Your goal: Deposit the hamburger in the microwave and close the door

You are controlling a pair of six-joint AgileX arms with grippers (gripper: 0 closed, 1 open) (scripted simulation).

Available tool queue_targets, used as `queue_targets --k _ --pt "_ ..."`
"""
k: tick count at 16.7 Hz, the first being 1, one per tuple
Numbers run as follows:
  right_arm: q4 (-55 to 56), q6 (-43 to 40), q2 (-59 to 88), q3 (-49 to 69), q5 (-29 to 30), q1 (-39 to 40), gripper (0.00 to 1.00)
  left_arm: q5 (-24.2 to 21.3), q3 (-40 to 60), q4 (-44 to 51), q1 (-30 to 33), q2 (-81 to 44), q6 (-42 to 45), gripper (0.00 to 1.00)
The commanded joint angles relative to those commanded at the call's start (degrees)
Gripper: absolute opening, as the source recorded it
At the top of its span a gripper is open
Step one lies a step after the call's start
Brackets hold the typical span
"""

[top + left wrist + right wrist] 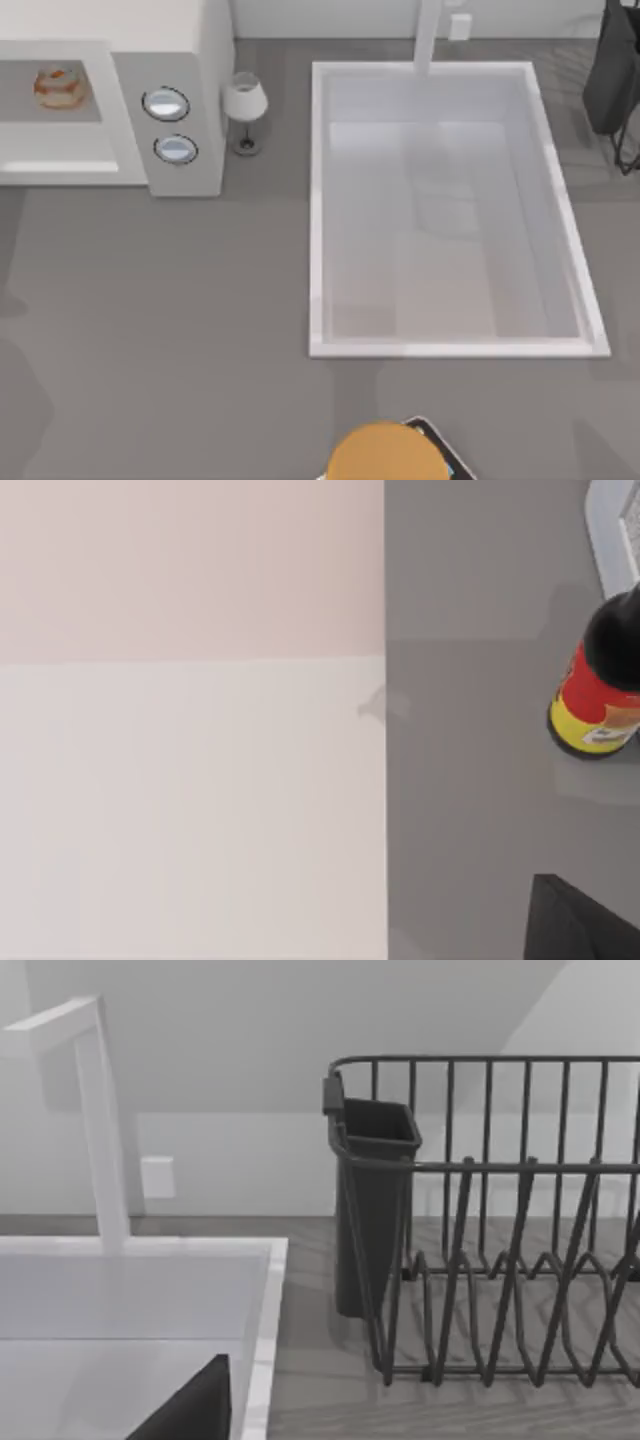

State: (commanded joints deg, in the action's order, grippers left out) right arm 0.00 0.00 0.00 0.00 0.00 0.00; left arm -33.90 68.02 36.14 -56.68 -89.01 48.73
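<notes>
The hamburger [60,87] is already sitting on the grey floor of the microwave [190,110] cavity, at the bench's far left corner, just left of the panel with the two dials [166,104]. The door itself is not something I can make out from above, so the closing step is, in my judgement, what is remaining.

The door is likely handling as a light, rigid hinged panel; pushing on its free edge or handle bar should be swinging it shut. The hamburger is looking soft and squashable, so it is best left alone.

A dark part, probably of the left end effector [575,925], is showing in the left wrist view near a sauce bottle [600,685]. Whether either end effector is open or closed, I cannot tell.

The sink basin [330,200] is lying mid-bench, with a dish rack [500,1260] at the far right.
</notes>
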Motion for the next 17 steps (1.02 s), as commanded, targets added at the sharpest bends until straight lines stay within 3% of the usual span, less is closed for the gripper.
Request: queue_targets --k 4,11,17 --pt "0.00 0.00 0.00 0.00 0.00 0.00 1.00 -3.88 7.85 6.00 -2.68 -8.41 3.12 0.00" --pt "0.00 0.00 0.00 0.00 0.00 0.00 1.00 -4.15 8.33 6.31 -2.54 -9.07 3.41 0.00" --pt "0.00 0.00 0.00 0.00 0.00 0.00 1.00 -4.22 0.22 -6.20 -2.95 -13.10 3.51 0.00"
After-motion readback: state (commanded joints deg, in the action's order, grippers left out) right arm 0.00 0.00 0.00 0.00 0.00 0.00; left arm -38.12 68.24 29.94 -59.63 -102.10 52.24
